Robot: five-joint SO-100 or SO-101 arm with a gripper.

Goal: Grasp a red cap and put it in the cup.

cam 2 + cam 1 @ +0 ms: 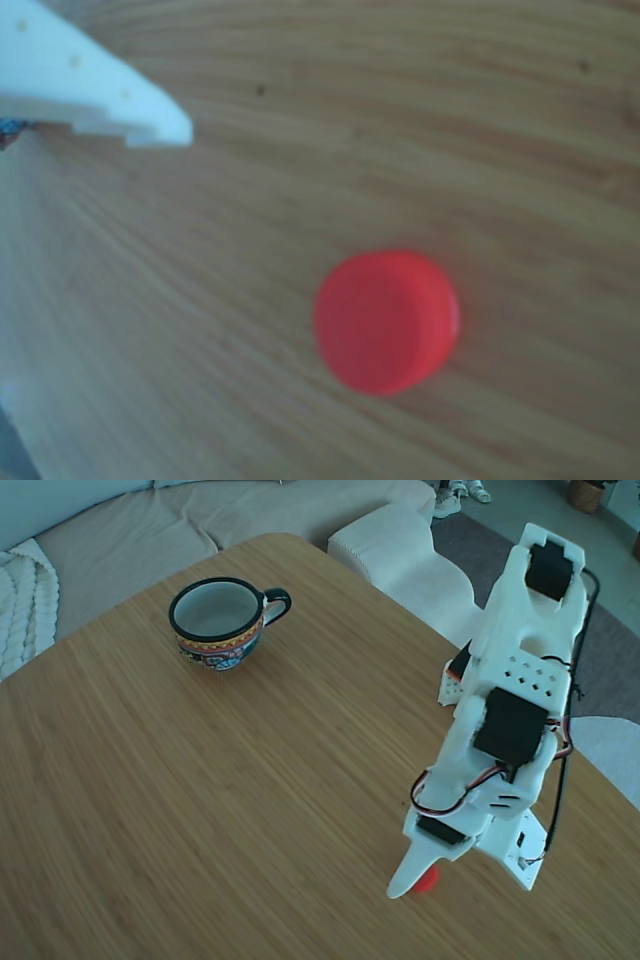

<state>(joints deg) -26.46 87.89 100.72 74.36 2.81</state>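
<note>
The wooden table (200,810) fills most of the fixed view; its grain runs diagonally and its far rounded edge meets a beige sofa (150,525) beyond. A pale cushioned seat (400,555) stands off the table's far right corner.

The white arm (510,710) occupies the right side of the fixed view, folded downward, with black servo housings visible and red, black and white wiring looped at its lower joint.

The cup (220,622) stands upright on the table at upper left of the fixed view, handle pointing right, interior pale, rim black, a patterned colour band around the outside. It is well apart from the arm.

The gripper (425,875) is above the table surface near the bottom edge of the fixed view. 1 white finger (90,80) enters the other view from the upper left corner, clear of the cap. The second finger is not seen in either view, so although the claw is open, its width cannot be told. It holds nothing.

The red cap (428,880) lies flat on the table, partly hidden behind the finger tip in the fixed view. In the other view the red cap (385,320) sits right of centre, blurred, untouched.
</note>
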